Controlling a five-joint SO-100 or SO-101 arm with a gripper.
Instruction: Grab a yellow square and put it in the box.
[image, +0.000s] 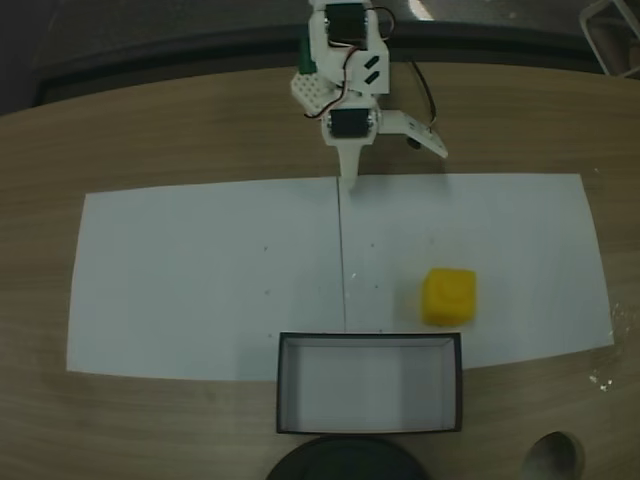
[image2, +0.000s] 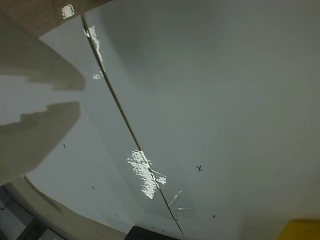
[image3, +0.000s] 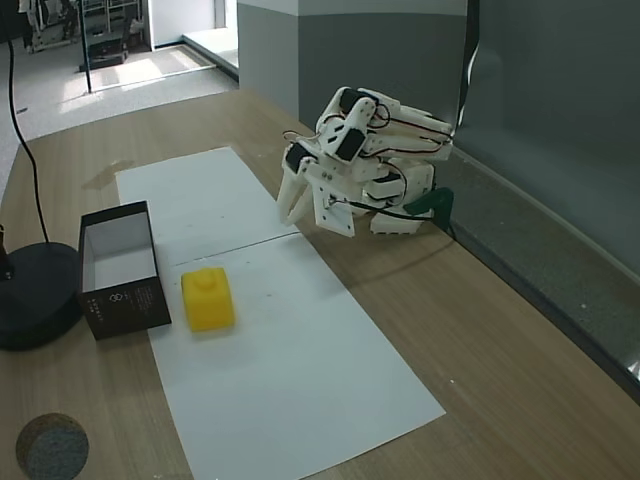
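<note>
In a fixed view the yellow square (image: 449, 295) sits just beside the box (image: 287, 400), the wrist view shows the claw (image2: 75, 97) nearly clenched and empty, and another fixed view suggests spreading it, then descending squarely.

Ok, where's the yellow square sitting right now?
In a fixed view the yellow square rests on the white paper, right of the centre seam, just above the box near its right corner, apart from the gripper.
</note>
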